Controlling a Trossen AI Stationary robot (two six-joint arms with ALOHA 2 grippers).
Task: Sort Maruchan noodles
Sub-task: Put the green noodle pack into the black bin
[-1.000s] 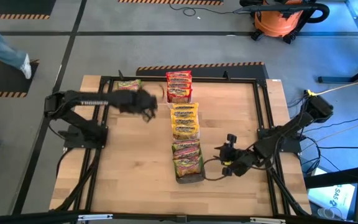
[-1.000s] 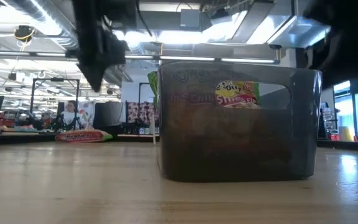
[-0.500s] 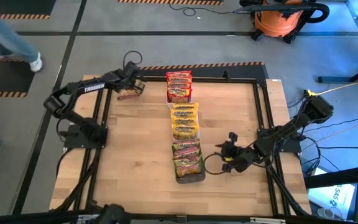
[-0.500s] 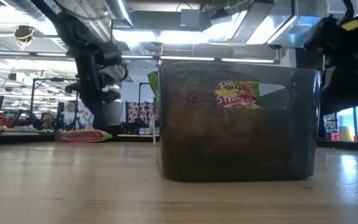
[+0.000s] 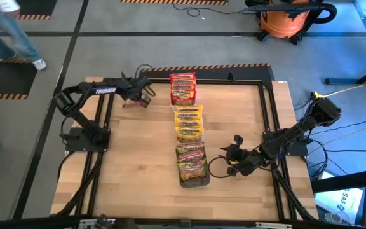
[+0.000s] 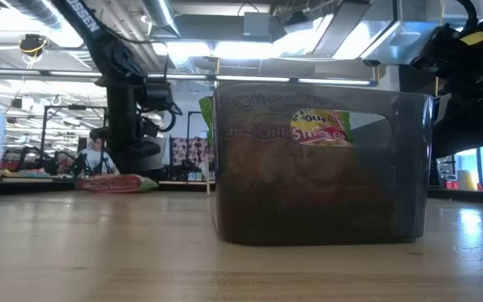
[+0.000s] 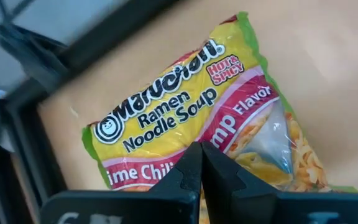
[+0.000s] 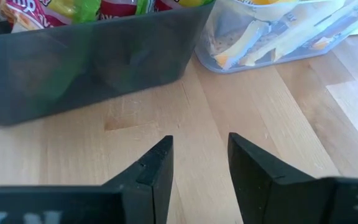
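Note:
A green-and-pink Maruchan packet (image 7: 185,112) lies flat on the table near its far left corner (image 6: 111,183). My left gripper (image 7: 199,163) is shut and points steeply down just above it (image 5: 143,97). The low view shows a gap between the two. Down the table's middle stand three trays. The far white tray (image 5: 183,88) holds red-orange packets, the clear tray (image 5: 189,123) yellow ones, and the near dark tray (image 5: 192,163) green-and-pink ones. My right gripper (image 8: 201,155) is open and holds nothing. It hangs low to the right of the dark tray (image 5: 234,159).
A black frame (image 5: 107,81) runs around the table, close behind the loose packet. Bare wood lies left of the trays and between the dark tray (image 8: 86,62) and my right gripper. A person (image 5: 11,38) walks on the floor beyond the far left corner.
My left gripper has swung from left of the trays toward the table's far left corner. It has come down over the loose packet and stayed shut. The packet has not moved. My right gripper has sunk a little beside the dark tray.

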